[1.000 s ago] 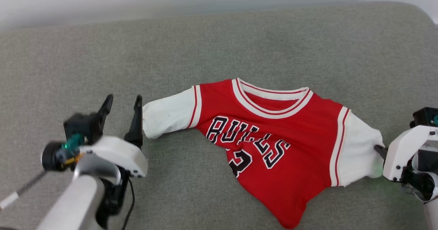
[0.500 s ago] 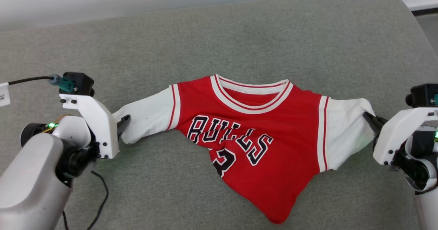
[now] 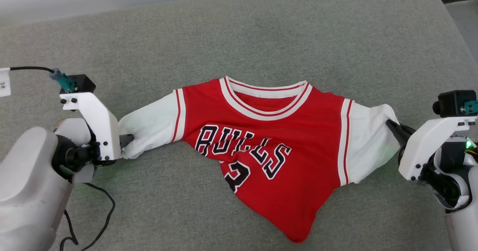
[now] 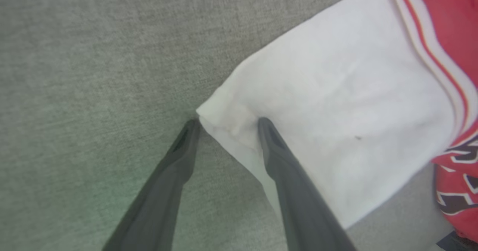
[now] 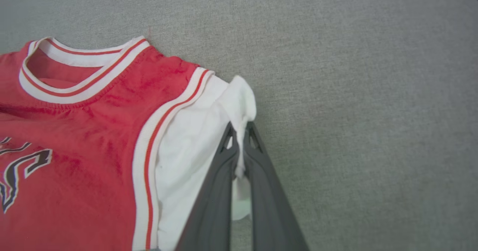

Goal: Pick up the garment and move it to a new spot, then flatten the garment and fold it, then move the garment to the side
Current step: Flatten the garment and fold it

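Note:
The garment [image 3: 261, 131], a red jersey with white sleeves and dark lettering, lies face up on the grey cushion, its hem bunched to a point at the lower right. My left gripper [image 3: 127, 141] points steeply down at the end of the left sleeve [image 4: 336, 112]. It [image 4: 228, 126] is open, its fingers set either side of the cuff's corner. My right gripper [image 3: 392, 126] is shut on the edge of the right sleeve [image 5: 194, 146], with white cloth pinched between its fingertips [image 5: 239, 133].
The grey sofa cushion [image 3: 261, 38] runs under everything, with its rounded edge at the upper right. A black cable [image 3: 104, 213] hangs from my left arm at the lower left. Bare fabric lies behind and in front of the jersey.
The head camera has shifted, so the whole picture moved. My left gripper came down beside the left sleeve and turned to point steeply down, with its fingers now at the cuff. The right gripper keeps its hold.

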### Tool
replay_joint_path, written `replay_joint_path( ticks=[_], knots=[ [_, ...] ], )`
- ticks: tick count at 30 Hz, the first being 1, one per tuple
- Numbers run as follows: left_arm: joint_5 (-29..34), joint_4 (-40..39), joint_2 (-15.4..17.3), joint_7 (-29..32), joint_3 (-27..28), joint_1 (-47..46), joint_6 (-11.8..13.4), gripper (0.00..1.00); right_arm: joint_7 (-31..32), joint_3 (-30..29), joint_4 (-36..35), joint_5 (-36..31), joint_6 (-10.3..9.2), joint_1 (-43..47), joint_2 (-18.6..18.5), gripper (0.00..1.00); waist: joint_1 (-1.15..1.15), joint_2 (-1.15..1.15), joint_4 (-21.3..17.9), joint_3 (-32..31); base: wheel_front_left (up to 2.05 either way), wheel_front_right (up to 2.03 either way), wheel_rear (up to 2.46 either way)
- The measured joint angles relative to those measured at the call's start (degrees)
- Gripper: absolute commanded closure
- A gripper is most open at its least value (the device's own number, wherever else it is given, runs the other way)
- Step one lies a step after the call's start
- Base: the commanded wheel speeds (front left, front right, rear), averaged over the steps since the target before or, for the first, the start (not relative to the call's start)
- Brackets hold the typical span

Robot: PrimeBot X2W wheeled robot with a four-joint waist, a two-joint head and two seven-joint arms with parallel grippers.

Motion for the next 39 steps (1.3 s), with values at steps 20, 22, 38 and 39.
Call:
replay_joint_path(
  ticks=[20, 22, 38, 39],
  knots=[
    [13.46, 9.59, -5.43, -30.88, -1.64, -12.82, -0.27, 1.0, -6.09, 3.11, 5.86, -1.72, 0.0, -11.45, -6.36, 1.0, 0.0, 0.0, 4.06, -8.0, 0.0, 0.0, 0.0],
    [14.57, 10.65, -5.78, -34.0, -1.18, -15.77, 0.37, 1.0, -7.13, 3.77, 7.48, -1.78, 0.01, -15.06, -6.88, 1.0, 0.0, 0.0, 4.65, -7.81, 0.0, 0.0, 0.0],
    [23.24, 12.85, -7.01, -49.6, 0.12, -48.23, 3.13, 1.0, -22.74, 9.01, 17.82, -3.58, 0.0, -54.96, -9.61, 1.0, 0.01, 0.0, 6.56, 5.84, 0.0, 0.0, 0.0],
    [23.63, 12.87, -7.1, -50.22, 0.12, -49.98, 3.13, 1.0, -23.53, 9.72, 18.38, -3.88, 0.01, -57.35, -9.87, 1.0, 0.01, 0.0, 6.67, 6.83, 0.0, 0.0, 0.0]
  ],
)
